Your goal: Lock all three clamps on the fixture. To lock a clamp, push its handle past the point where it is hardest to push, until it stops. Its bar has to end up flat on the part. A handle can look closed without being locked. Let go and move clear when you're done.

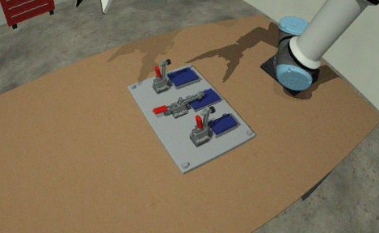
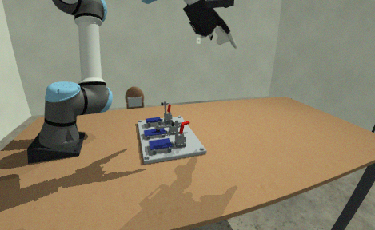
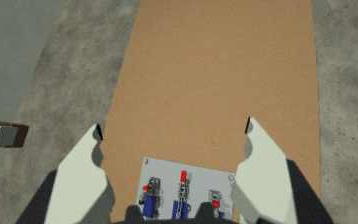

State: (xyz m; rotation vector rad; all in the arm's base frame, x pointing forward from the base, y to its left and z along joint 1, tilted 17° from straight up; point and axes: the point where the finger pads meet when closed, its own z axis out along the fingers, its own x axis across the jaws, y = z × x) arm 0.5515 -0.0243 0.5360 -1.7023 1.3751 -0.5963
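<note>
Fixture [image 2: 171,148] on table, far below the wide-open, empty end effector [image 2: 218,37].

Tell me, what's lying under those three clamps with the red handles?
Each clamp sits beside a blue part, all on a grey fixture plate resting on the table. The middle clamp's bar reaches over its part; what's beneath the plate is hidden.
</note>
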